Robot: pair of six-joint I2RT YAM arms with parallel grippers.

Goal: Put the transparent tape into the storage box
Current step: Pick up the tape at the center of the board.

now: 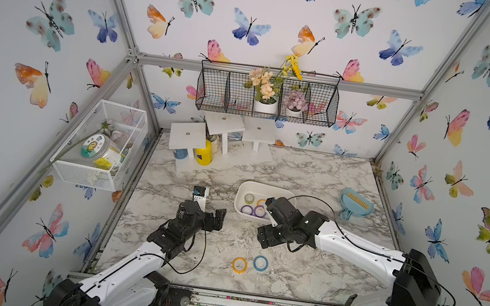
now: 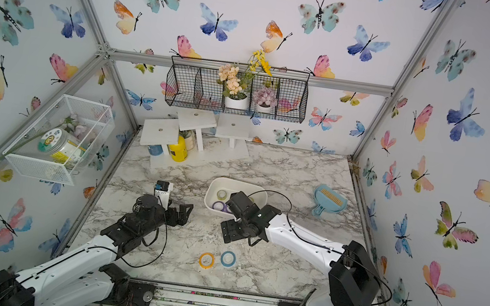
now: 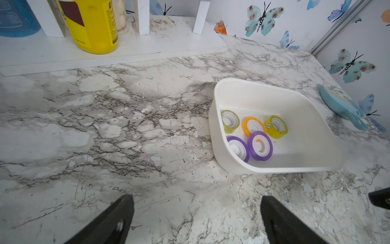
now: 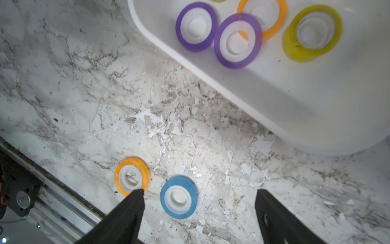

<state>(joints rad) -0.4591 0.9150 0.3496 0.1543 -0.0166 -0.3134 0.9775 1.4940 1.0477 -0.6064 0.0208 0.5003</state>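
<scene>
Five rolls (image 3: 259, 145) lie in the box (image 1: 264, 189), mid-frame in both top views; an orange roll (image 1: 239, 264) and a blue roll (image 1: 260, 263) wait on the desk (image 1: 315, 176), lower centre. Both jaws stand wide, empty.

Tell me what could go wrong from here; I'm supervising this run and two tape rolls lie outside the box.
1. The loose orange roll and blue roll lie flat, close together near the front rail; the right gripper's open jaws may knock one while taking the other.
2. In the storage box, a purple roll leans on the boxed orange roll; a roll dropped there might bounce or tip.
</scene>
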